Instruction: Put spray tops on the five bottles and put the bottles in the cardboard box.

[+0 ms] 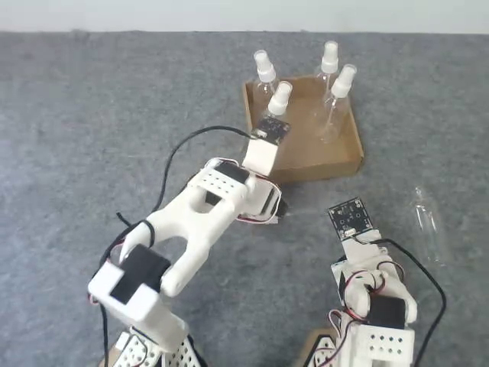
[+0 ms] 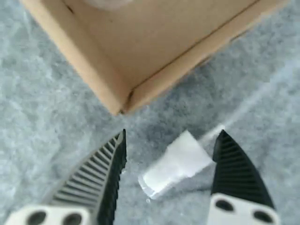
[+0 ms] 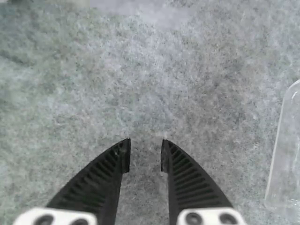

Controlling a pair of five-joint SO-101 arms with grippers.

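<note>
My left gripper (image 2: 172, 136) is open and low over the grey mat, with a white spray top (image 2: 176, 164) lying on its side between the fingers, touching neither. Just beyond it is the near corner of the cardboard box (image 2: 123, 96). From above, the cardboard box (image 1: 336, 164) holds several clear bottles with white spray tops (image 1: 336, 99). One clear bottle (image 1: 428, 225) without a top lies on the mat to the right. My right gripper (image 3: 144, 143) hangs narrowly open over bare mat, nothing between its fingers, with that bottle (image 3: 287, 150) off to one side.
The left arm (image 1: 199, 222) stretches from the front left up to the box's near-left corner. The right arm (image 1: 370, 298) stays folded at the front right. Grey mat (image 1: 92, 130) covers the whole table, with open room on the left.
</note>
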